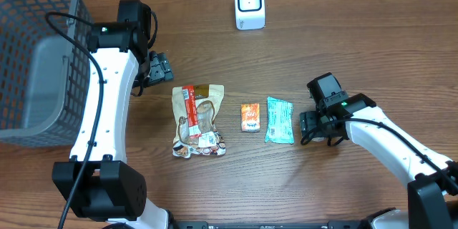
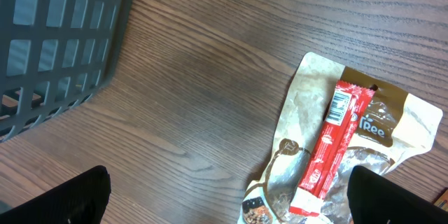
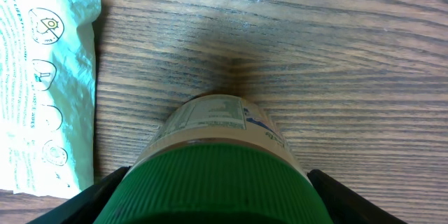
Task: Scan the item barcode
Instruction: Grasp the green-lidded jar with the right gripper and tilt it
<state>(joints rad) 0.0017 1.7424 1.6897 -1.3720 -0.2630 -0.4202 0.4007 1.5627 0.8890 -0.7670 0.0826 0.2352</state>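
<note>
Above the table, we see the scanner (image 1: 250, 3) well apart from the right gripper (image 1: 309, 124). At the left wrist, the left gripper (image 2: 227, 185) stands wide open above a pouch (image 2: 308, 105). At the right wrist, fingers (image 3: 94, 204) flank the green-lidded jar (image 3: 217, 168); whether they grip it we cannot tell.

Jar (image 3: 213, 122) dead centre, green ribbed lid (image 3: 213, 182) nearest the lens, tan label with small print beyond it. Dark fingers (image 3: 350, 201) of the right pincer (image 3: 222, 194) sit in the bottom corners, one on each flank of the lid; touching or just off it, cannot tell. Pale mint packet (image 3: 45, 77) with round printed icons lies flat at left, apart from the jar. Wood-grain desk (image 3: 336, 49), with a dark shadow past the jar.
</note>
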